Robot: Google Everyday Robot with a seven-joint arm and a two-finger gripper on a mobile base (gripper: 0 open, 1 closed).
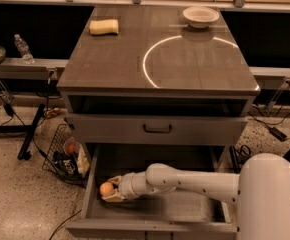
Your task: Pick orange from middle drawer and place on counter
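Note:
The middle drawer (155, 219) is pulled open at the bottom of the cabinet. The small orange (106, 188) lies at its left end, on the grey floor. My gripper (111, 189) reaches in from the right on the white arm. Its pale fingers (114, 198) close against the orange from above and below. The counter (115, 59), grey-brown wood grain with a white arc, is the cabinet top above.
A yellow sponge (104, 26) and a white bowl (200, 16) sit at the back of the counter. The shut drawer with a black loop handle (157, 129) overhangs the open one. A wire basket (65, 154) with a reddish ball stands on the floor at left.

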